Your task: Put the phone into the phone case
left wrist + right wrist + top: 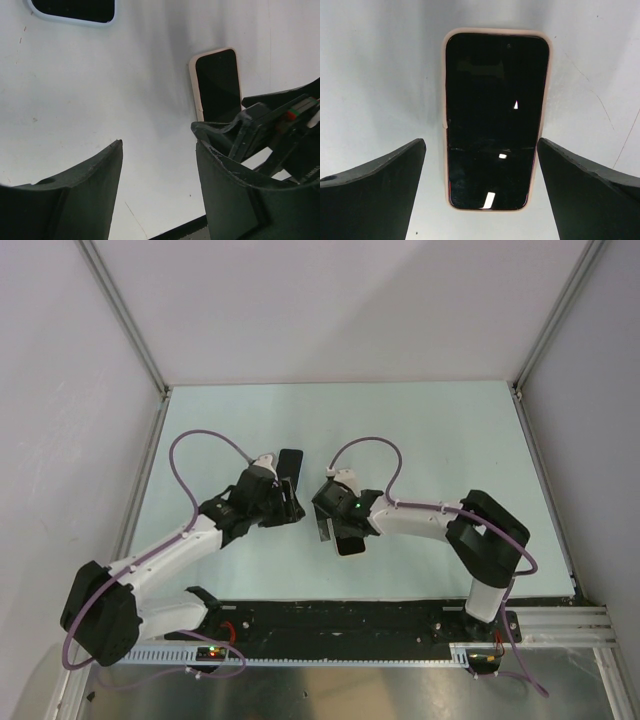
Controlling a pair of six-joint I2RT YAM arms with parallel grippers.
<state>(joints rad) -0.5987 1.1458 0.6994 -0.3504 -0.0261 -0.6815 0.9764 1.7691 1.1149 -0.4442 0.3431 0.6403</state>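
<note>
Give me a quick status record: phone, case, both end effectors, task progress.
phone: flat on the table, glossy face up, under the right end effector
phone case: flat on the table, around the phone, under the right end effector
right end effector: open, straddling the phone, not closed on it
left end effector: open, holding nothing
progress: phone at least partly in the phone case
</note>
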